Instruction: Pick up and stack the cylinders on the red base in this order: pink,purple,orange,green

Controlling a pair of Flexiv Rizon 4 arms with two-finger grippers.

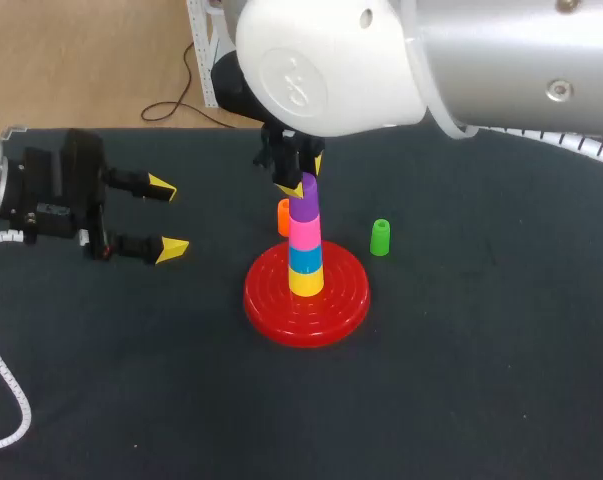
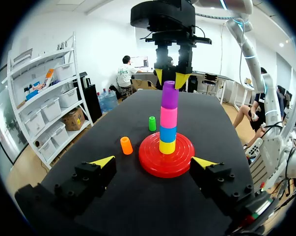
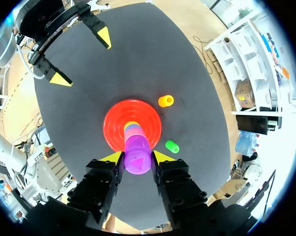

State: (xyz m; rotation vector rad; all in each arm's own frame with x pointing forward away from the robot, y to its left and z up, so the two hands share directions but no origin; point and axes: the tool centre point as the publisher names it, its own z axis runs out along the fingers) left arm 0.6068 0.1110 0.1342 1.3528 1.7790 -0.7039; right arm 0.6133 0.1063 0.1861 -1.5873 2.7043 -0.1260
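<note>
On the red base (image 1: pixel 269 300) stands a stack: yellow, blue, pink (image 1: pixel 304 232), with the purple cylinder (image 1: pixel 303 204) on top. My right gripper (image 1: pixel 303 180) comes down from above and is shut on the purple cylinder (image 3: pixel 137 153), one yellow tip on each side of it. The orange cylinder (image 1: pixel 282 215) lies just behind the base. To the base's right stands the green cylinder (image 1: pixel 380 237). My left gripper (image 1: pixel 169 217) hovers open and empty left of the base. Ahead of the left gripper (image 2: pixel 154 162) are the base (image 2: pixel 148 164), the orange cylinder (image 2: pixel 126 145) and the green one (image 2: pixel 152 123).
The black tabletop (image 1: pixel 461 380) has free room in front of the base and at both sides. A white cable hose (image 1: pixel 6 390) of my left arm lies over the table's left front part.
</note>
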